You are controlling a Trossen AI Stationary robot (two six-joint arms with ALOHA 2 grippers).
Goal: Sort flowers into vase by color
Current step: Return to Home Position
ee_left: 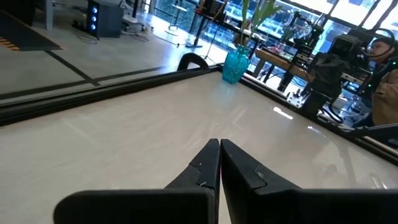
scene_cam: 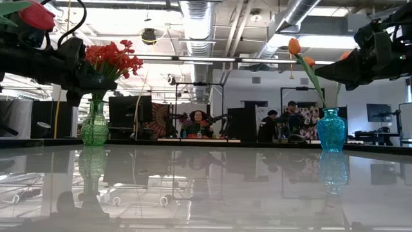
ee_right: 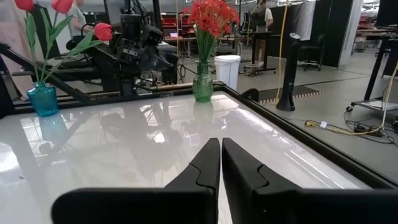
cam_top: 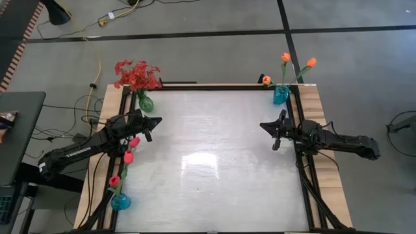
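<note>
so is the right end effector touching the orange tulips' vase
Apart. The high view shows a gap between the right end effector and that vase.

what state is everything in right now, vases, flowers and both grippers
left gripper: fingers shut, empty, raised over the table's left side
right gripper: fingers shut, empty, raised over the right side
green vase: upright, holds the red sprays
teal vase: upright, holds three orange tulips
blue vase: upright, holds three pink tulips
</note>
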